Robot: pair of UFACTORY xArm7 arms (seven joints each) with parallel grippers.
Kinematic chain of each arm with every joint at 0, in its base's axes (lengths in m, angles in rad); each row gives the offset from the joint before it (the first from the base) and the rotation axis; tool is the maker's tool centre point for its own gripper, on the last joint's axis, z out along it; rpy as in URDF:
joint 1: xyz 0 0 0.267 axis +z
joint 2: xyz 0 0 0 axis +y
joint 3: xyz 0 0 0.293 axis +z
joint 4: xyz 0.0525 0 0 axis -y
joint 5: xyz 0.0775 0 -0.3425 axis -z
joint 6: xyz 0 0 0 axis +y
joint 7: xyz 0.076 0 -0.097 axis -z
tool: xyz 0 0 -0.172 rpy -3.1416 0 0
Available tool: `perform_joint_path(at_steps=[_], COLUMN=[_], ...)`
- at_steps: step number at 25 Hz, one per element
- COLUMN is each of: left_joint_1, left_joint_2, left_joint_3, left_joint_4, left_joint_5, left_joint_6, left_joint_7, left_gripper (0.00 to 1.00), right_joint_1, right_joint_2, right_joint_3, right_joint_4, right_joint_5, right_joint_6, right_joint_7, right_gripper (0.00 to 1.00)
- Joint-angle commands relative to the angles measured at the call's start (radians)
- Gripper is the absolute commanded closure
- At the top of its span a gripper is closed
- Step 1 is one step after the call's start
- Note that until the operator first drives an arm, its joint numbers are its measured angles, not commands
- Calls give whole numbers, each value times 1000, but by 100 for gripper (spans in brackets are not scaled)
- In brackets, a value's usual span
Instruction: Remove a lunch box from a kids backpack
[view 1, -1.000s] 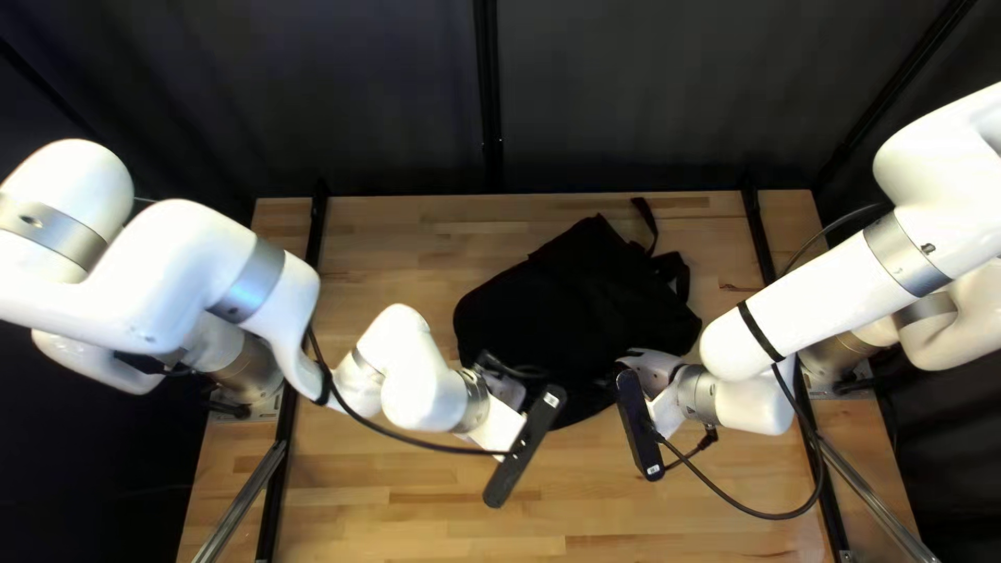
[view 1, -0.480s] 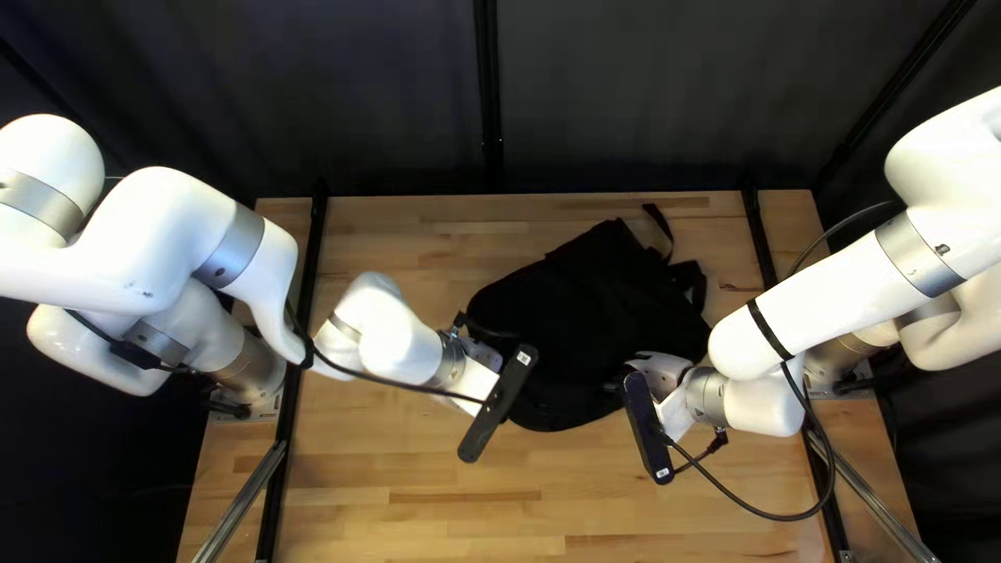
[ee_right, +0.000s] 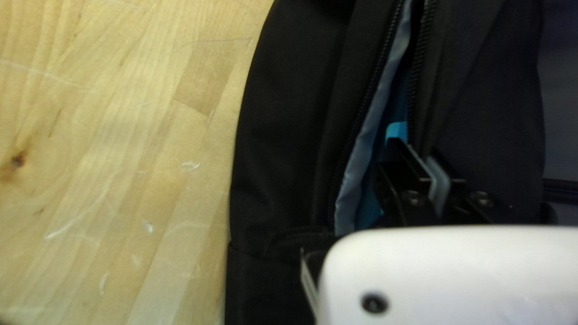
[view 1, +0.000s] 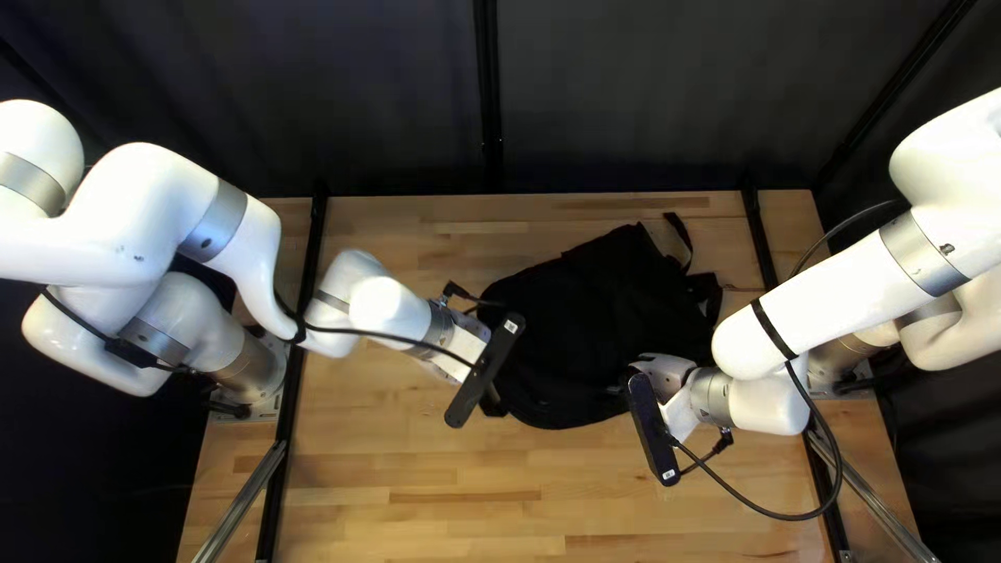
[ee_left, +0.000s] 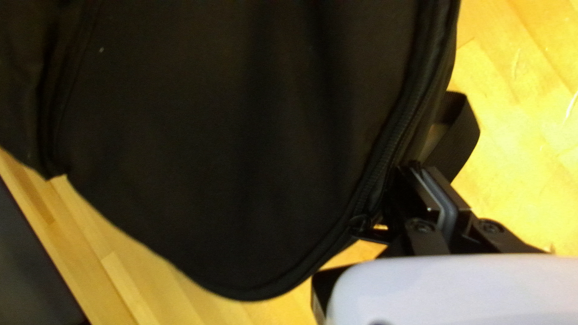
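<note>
Left wrist view, clock: 12 is straight ahead of the gripper.
Backpack [ee_left: 241, 150]: big and black, at 10 o'clock.
Left gripper [ee_left: 414, 168]: 2 fingers squeezed close at the bag's side; I can't tell if cloth is pinched in them. It is moving along that side, maybe to pull the zip open.
Zip [ee_left: 391, 138]: runs past the fingertips toward 12 o'clock.
Zip pull [ee_left: 360, 226]: at 8 o'clock from the fingertips.
Strap [ee_left: 463, 135]: pokes out at 2 o'clock.

Right wrist view, clock: 12 is ahead again.
Right gripper [ee_right: 414, 149]: clenched on the bag's black edge [ee_right: 424, 114], 1 finger inside and 1 outside, it looks like. I think this holds the mouth so the box can come out.
Blue lining [ee_right: 385, 90]: shows in the open gap.
Blue piece [ee_right: 395, 130]: inside, near 11 o'clock, close to the fingertips. Maybe this is the lunch box; the rest is hidden.

Top left view, clock: 12 is the table's [view 1: 438, 511] far edge.
Grippers: left at the bag's 9 o'clock, right at 4 o'clock.
Lunch box: not out on the table, so likely in the bag.
</note>
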Motion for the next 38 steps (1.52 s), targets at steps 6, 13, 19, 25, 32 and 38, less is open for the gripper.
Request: perform_joint_path(at_steps=[6, 13, 19, 25, 32, 38], left_joint_1=[-15, -67, -119, -166, -168, -172], left_joint_2=[17, 4, -80, -189, -213, -226], left_joint_3=[-55, -129, -176, -217, -217, -207], left_joint_4=[-3, 30, 104, 227, 260, 274], left_joint_5=[6, -17, -46, -82, -15, 136], left_joint_6=[43, 94, 91, 96, 88, 88], left_joint_7=[-77, -160, -202, -186, -201, -306], left_gripper=[100, 100, 100, 100, 100, 100], right_joint_1=[102, 130, 126, 167, 205, 265], right_joint_2=[-74, -119, -165, -160, 73, 218], right_joint_3=[41, 33, 12, 48, 142, 169], right_joint_4=[57, -34, -117, -52, 160, 285], right_joint_5=[519, 657, 689, 776, 653, 528], right_joint_6=[189, 226, 221, 324, 440, 530], right_joint_7=[-342, -404, -415, -419, -141, 21], right_gripper=[0, 0, 0, 0, 0, 0])
